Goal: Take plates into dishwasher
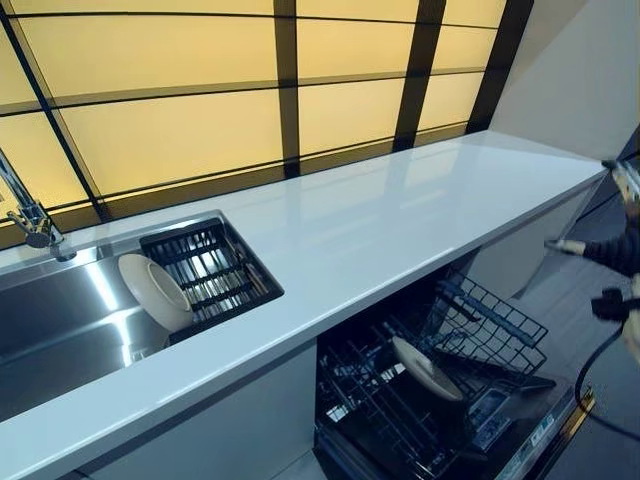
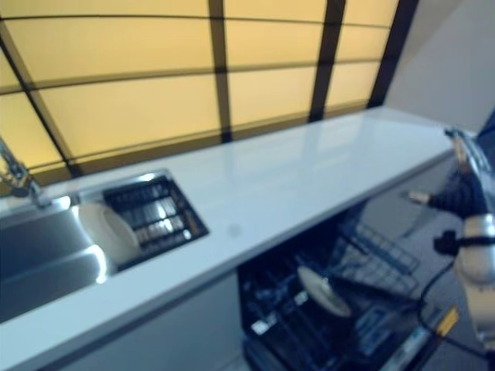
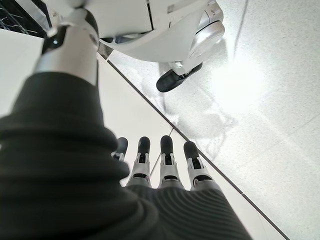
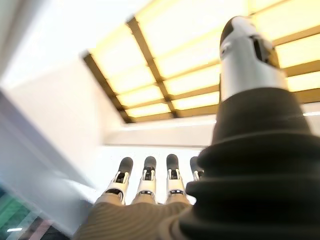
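A white plate (image 1: 155, 290) leans on edge against a black dish rack (image 1: 215, 265) in the steel sink (image 1: 60, 320). Another white plate (image 1: 425, 367) stands tilted in the lower rack (image 1: 480, 330) of the open dishwasher under the counter; it also shows in the right eye view (image 2: 323, 291). My right hand (image 1: 605, 250) is at the far right, beside the counter's end and above the dishwasher door, fingers straight and empty (image 4: 147, 180). My left hand (image 3: 165, 165) shows only in the left wrist view, fingers straight, empty, hanging over the floor.
A long white counter (image 1: 400, 220) runs from the sink to the right. A faucet (image 1: 30, 215) stands at the far left. The dishwasher door (image 1: 530, 430) is folded down into the floor space. A lit yellow panelled wall stands behind the counter.
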{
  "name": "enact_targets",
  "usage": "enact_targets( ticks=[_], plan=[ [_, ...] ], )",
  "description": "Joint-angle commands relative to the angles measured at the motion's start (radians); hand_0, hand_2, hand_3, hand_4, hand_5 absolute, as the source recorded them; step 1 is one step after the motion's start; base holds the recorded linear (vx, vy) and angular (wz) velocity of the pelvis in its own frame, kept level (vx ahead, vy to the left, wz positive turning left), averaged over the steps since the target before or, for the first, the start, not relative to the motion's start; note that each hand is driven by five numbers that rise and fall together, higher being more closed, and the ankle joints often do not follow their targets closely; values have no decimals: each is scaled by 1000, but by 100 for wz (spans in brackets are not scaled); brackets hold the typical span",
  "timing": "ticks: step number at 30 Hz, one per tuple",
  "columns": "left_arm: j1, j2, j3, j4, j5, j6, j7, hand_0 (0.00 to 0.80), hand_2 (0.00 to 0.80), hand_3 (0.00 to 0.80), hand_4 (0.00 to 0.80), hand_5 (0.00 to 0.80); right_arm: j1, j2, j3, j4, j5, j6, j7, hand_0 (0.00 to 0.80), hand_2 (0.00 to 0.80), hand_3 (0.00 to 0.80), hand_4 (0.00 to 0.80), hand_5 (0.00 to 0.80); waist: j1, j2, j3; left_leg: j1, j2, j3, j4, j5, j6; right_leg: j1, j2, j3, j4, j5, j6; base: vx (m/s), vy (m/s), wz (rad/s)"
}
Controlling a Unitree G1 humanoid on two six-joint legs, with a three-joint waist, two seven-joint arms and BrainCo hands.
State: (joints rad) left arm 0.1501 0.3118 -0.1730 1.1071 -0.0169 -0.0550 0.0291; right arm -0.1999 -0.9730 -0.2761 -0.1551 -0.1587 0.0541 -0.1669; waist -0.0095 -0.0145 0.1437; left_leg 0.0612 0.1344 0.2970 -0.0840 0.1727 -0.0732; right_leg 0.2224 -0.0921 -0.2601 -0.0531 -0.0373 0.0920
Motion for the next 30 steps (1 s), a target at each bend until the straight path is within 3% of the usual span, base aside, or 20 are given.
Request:
enact_targets(
  ticks=[1,12,18,19,20,21,22,23,24,25,26,27,28,30],
  plan=[
    [-79,-15,-25,44,-41,-25,5,0,0,0,0,0,-166,-81,73,-34,64,-43,38,0,0,0,0,0,37,-25,-3,-19,16,-60,16,-39,-57,-9,33,-8,20,4,-13,-6,38,2],
    [-89,-8,-21,52,-67,-10,8,0,0,0,0,0,-437,-82,284,8,136,-25,86,0,0,0,0,0,102,-38,-24,-32,-34,-105,17,-61,-34,11,14,-46,20,-8,-15,32,84,17],
    [-99,-2,-2,43,-79,-8,-2,0,0,0,0,0,-484,-35,331,37,101,-24,45,0,0,0,0,0,135,-47,-35,-28,-87,-127,51,-111,21,3,-65,-67,112,-25,24,64,165,22],
    [-105,1,2,38,-88,-5,1,0,0,0,0,0,-485,-24,335,48,97,-26,35,0,0,0,0,0,138,-48,-34,-31,-103,-140,60,-120,42,-19,-101,-58,184,-4,43,86,236,21],
    [-107,1,4,37,-89,-3,2,0,0,0,0,0,-486,-20,338,53,91,-28,30,0,0,0,0,0,138,-48,-34,-32,-108,-143,62,-121,48,-27,-111,-54,206,3,48,92,292,25],
    [-119,4,8,34,-93,5,10,0,0,0,0,0,-489,-9,342,68,85,-29,17,0,0,0,0,0,139,-46,-36,-33,-129,-164,65,-125,70,-63,-156,-29,319,72,57,59,209,23],
    [-120,4,9,34,-93,6,10,0,0,0,0,0,-489,-8,341,70,85,-29,18,0,0,0,0,0,139,-47,-36,-35,-135,-165,66,-127,74,-70,-164,-23,336,75,60,105,343,42],
    [-131,9,10,36,-91,7,17,0,0,0,0,0,-482,2,341,86,82,-31,6,0,0,0,0,0,136,-34,-35,-29,-154,-193,70,-134,99,-114,-189,19,484,155,58,98,287,55],
    [-139,14,9,35,-94,9,23,0,0,0,0,0,-479,5,342,93,84,-35,-3,0,0,0,0,0,133,-23,-35,-25,-160,-211,74,-140,112,-151,-197,48,577,187,57,109,297,64],
    [-141,14,9,34,-96,11,26,0,0,0,0,0,-479,5,344,95,89,-38,-6,0,0,0,0,0,132,-21,-34,-25,-163,-215,76,-143,115,-164,-200,57,600,193,58,98,219,79],
    [-150,21,8,23,-98,21,33,0,0,0,0,0,-481,1,347,109,97,-39,-13,0,0,0,0,0,123,-12,-29,-7,-175,-240,72,-152,127,-218,-198,95,704,210,59,111,180,75],
    [-157,25,3,15,-101,30,36,0,0,0,0,0,-492,-4,353,125,104,-35,-18,0,0,0,0,0,113,-2,-30,3,-176,-265,65,-154,129,-274,-168,112,709,224,49,116,162,70],
    [-159,26,3,13,-106,29,39,0,0,0,0,0,-496,-6,355,129,108,-36,-18,0,0,0,0,0,110,-1,-29,7,-178,-271,61,-154,129,-283,-164,114,710,222,47,126,75,68],
    [-168,31,3,-4,-93,46,39,0,0,0,0,0,-532,-23,363,166,117,-16,-6,0,0,0,0,0,94,-10,-29,31,-194,-304,40,-158,120,-329,-140,109,585,191,32,179,-39,71]
  ],
)
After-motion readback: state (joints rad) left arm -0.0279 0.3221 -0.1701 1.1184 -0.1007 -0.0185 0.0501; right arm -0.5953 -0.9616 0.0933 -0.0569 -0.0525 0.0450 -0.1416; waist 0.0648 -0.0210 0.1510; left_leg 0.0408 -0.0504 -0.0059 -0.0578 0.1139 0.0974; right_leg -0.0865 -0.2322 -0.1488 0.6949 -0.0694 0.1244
